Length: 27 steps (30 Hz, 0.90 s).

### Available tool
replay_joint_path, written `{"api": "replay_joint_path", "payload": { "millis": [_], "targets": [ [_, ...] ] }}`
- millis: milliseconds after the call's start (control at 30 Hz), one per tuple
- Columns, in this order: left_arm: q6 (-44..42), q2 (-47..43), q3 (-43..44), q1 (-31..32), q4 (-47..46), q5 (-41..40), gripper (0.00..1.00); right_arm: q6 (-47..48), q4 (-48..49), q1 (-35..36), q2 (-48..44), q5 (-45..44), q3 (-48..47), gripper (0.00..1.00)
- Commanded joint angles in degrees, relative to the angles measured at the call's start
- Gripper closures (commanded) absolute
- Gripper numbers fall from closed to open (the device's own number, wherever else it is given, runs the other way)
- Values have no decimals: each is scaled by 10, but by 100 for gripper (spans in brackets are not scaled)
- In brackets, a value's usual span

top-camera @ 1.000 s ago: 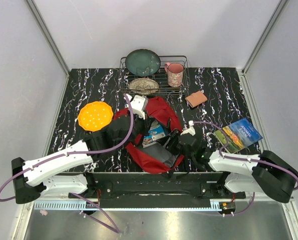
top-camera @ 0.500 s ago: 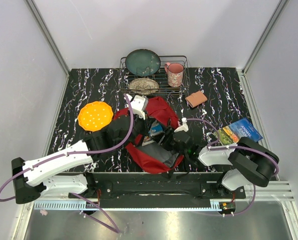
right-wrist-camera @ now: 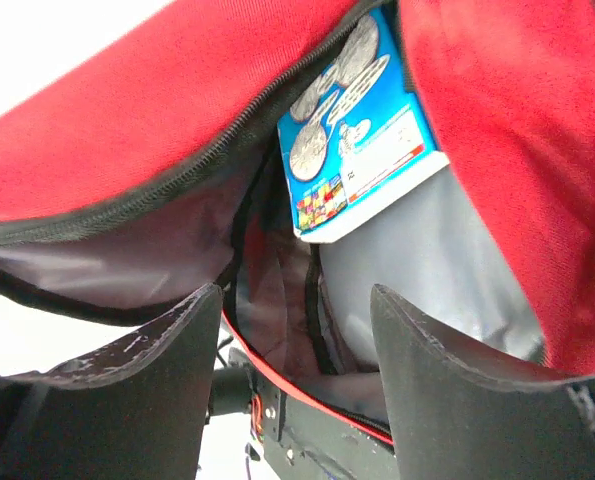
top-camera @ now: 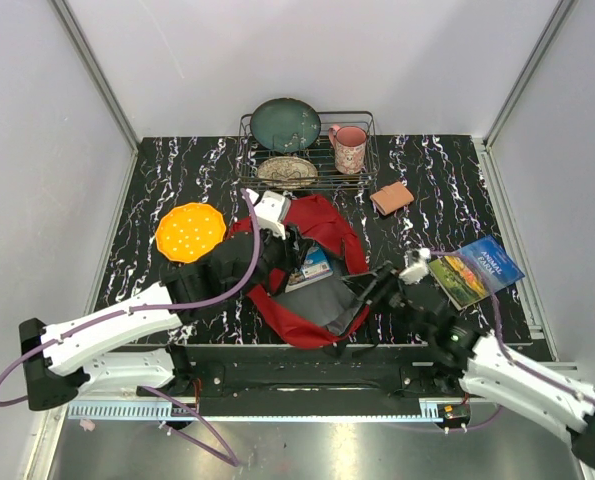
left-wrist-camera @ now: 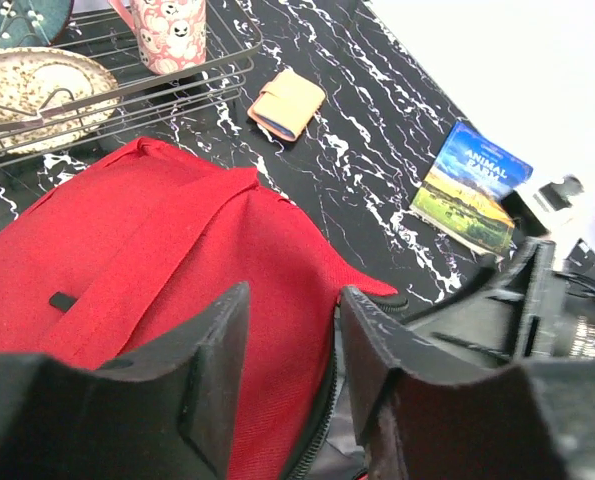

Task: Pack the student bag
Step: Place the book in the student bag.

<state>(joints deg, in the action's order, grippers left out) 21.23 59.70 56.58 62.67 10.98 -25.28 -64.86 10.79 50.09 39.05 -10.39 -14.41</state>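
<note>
**Left hand.** The left hand [top-camera: 292, 245] [left-wrist-camera: 294, 295] sits on top of the student bag [top-camera: 327, 225] [left-wrist-camera: 127, 260]. Its fingers [left-wrist-camera: 212, 370] are drawn in to a narrow gap. The bag's zip edge runs through that gap, and red fabric rises toward the fingers in a taut ridge, so the hand grips the bag at the rim of its opening. Most of the red body of the bag spreads out ahead of this hand and below it.

**Right hand.** The right hand [top-camera: 369, 288] [right-wrist-camera: 295, 295] has its fingers [right-wrist-camera: 447, 380] spread wide, with nothing between them. It is at the edge of the bag nearest to it and points into the open mouth. In the right wrist view the student bag [right-wrist-camera: 497, 150] fills the space ahead of the hand: a red flap with a black zip above, and grey lining below and beyond.

**Contents.** A blue printed card [right-wrist-camera: 362, 130] [top-camera: 315, 266] stands in the opening, ahead of the right hand and just beside the left hand's fingers.

**Surroundings.**
- The bag lies on the black marbled desk [top-camera: 177, 170], between the two hands.
- A paperback book [top-camera: 474, 268] [left-wrist-camera: 472, 185] lies on the desk on the outer side of the right hand, apart from the bag.
- A tan wallet [top-camera: 391, 197] [left-wrist-camera: 287, 100] lies beyond the left hand, clear of the bag.
</note>
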Motion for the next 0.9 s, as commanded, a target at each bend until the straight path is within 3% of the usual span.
{"api": "replay_joint_path", "payload": {
  "millis": [0, 33, 67, 133, 233, 400, 467, 500, 533, 567, 600, 633, 667, 700, 767, 867],
  "targets": [
    [1, -23, 8, -9, -37, -2, 46, -44, -289, -2, -195, -131, -4, 32],
    [0, -24, 10, -10, -36, -5, 31, -52, -334, -3, -222, -160, -15, 31],
    [0, -25, 13, -10, -37, -3, 31, -75, -422, -3, -261, -191, -39, 30],
    [-3, -29, 13, -11, -49, 6, 29, -83, -479, -3, -281, -271, -61, 27],
    [-1, -36, 36, -11, -48, 37, 15, -90, -545, -2, -254, -356, -107, 24],
    [-39, 6, 55, -12, -90, 68, 1, -13, -570, -6, -57, -464, -214, 15],
    [-49, 47, 105, -14, -64, 76, 1, -3, -614, -43, 48, -482, -280, 3],
    [-62, 85, 119, -15, -57, 100, 1, 16, -614, -71, 73, -460, -298, 1],
    [-68, 103, 131, -15, -60, 114, 1, 42, -608, -156, 93, -433, -314, 0],
    [-75, 122, 153, -16, -66, 123, 1, 135, -544, -203, 112, -397, -319, 0],
    [-85, 158, 164, -17, -74, 142, 1, 169, -510, -263, 117, -287, -315, 1],
    [-91, 176, 176, -18, -78, 153, 1, 184, -483, -318, 118, -231, -307, 0],
    [-96, 195, 199, -20, -83, 167, 1, 198, -434, -421, 117, -180, -282, 0],
    [-105, 232, 210, -21, -89, 191, 1, 200, -416, -464, 117, -82, -271, 0],
    [-110, 270, 247, -27, -93, 220, 1, 196, -385, -558, 125, -21, -244, 0],
    [-117, 348, 300, -36, -91, 268, 1, 186, -358, -618, 155, 37, -215, 0]
  ]
}}
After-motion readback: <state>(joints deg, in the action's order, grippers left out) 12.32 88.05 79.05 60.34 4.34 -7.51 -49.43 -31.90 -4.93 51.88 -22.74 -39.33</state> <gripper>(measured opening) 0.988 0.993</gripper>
